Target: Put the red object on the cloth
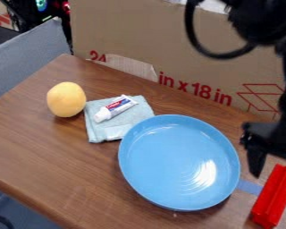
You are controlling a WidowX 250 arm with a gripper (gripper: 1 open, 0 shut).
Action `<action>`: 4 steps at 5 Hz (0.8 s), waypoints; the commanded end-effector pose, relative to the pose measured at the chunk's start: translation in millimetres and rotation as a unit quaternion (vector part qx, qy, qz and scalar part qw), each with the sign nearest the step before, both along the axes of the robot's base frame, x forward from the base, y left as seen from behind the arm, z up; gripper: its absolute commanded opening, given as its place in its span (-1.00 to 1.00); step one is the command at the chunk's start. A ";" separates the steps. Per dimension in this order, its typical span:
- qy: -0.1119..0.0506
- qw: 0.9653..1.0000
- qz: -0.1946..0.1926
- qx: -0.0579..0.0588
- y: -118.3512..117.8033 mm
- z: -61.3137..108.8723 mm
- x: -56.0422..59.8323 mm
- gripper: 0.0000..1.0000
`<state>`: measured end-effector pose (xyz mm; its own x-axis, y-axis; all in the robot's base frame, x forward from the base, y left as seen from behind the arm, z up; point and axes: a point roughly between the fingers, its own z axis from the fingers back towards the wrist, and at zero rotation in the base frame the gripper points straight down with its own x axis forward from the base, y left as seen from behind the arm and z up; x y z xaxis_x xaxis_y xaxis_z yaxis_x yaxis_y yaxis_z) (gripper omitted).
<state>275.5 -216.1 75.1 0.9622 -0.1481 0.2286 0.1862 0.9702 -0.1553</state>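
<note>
Gripper (267, 152) spread wide, holding nothing, hanging just above red object (274, 197). Cloth (110, 125) far off to its left, past blue plate (179, 163), w/ 1 tube (121, 108) on it. Could knock red object off table edge if lowered crooked.

We see a wooden table (38, 143) with a large blue plate (179, 163) at its right-hand part. Left of the plate lies a pale cloth (110, 123), and a small white tube (121, 108) with a white cap rests on top of it. Further left an orange (65, 98) sits apart from the cloth. At the right edge the red object (274, 197) lies beside the plate's rim. Above it the dark gripper (264, 150) hangs with its jaws spread, holding nothing. Behind stands a cardboard box (157, 45) with red print.
</note>
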 end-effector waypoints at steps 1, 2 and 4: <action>-0.017 1.000 -0.010 -0.008 -18.9 -8.2 0.6 1.00; -0.015 1.000 -0.009 -0.004 -23.4 -36.8 15.3 1.00; -0.032 0.999 0.014 -0.008 -0.4 -22.2 29.9 1.00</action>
